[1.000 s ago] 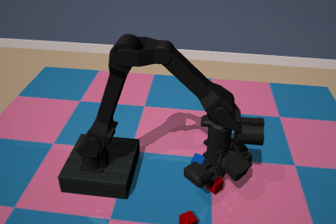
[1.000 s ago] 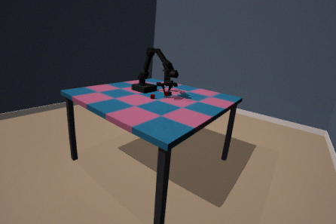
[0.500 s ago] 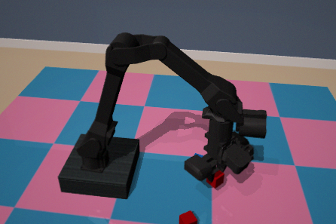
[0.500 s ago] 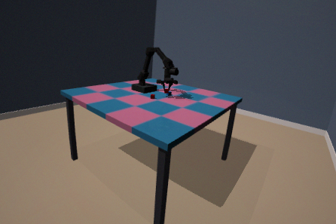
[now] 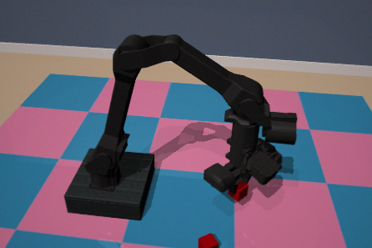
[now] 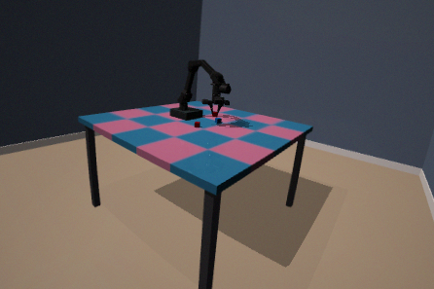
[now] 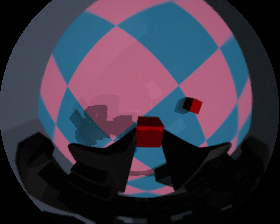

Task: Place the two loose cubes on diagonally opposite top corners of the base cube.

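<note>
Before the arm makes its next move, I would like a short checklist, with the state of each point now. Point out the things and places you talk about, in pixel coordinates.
1. Gripper (image 5: 234,189) (image 6: 214,114) (image 7: 148,131) shut on a red cube (image 5: 238,191) (image 6: 215,114) (image 7: 150,134): ok.
2. Held cube lifted off the table (image 5: 288,216) (image 6: 209,137) (image 7: 115,65): ok, it hangs above it.
3. Held cube exactly level: cannot tell.
4. Blue cube (image 6: 218,120) in sight of the wrist view: not ok, only the exterior view shows it.
5. Other red cube (image 5: 208,240) (image 6: 197,125) (image 7: 196,105) on the table, apart from the gripper: ok.
6. A cube already on the blue cube: not ok, none there.
</note>
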Controlling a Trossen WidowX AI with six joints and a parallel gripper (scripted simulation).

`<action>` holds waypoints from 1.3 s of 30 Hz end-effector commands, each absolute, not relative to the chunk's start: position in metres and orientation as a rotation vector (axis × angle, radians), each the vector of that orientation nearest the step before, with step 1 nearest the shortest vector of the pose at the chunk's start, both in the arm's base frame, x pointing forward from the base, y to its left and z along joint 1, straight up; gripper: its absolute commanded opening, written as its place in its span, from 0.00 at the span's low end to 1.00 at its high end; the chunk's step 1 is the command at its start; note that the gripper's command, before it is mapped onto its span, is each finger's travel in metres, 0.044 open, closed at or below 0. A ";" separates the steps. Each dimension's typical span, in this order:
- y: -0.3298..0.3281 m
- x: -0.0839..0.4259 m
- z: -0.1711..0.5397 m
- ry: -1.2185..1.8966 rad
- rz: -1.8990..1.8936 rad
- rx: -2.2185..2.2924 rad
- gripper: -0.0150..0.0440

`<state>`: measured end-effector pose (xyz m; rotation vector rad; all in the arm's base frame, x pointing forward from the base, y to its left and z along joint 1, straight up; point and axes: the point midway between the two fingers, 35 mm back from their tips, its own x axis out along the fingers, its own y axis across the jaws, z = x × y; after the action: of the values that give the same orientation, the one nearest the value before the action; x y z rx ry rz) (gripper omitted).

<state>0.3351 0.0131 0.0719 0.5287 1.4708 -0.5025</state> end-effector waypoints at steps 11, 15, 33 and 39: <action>0.013 0.331 0.095 1.478 -0.494 0.523 0.43; 0.013 0.329 0.102 1.481 -0.493 0.521 0.43; 0.041 0.320 0.100 1.472 -0.552 0.585 0.43; 0.059 0.314 0.094 1.462 -0.591 0.626 0.43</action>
<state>0.3157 0.0514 0.0959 0.6042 1.4682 -0.5776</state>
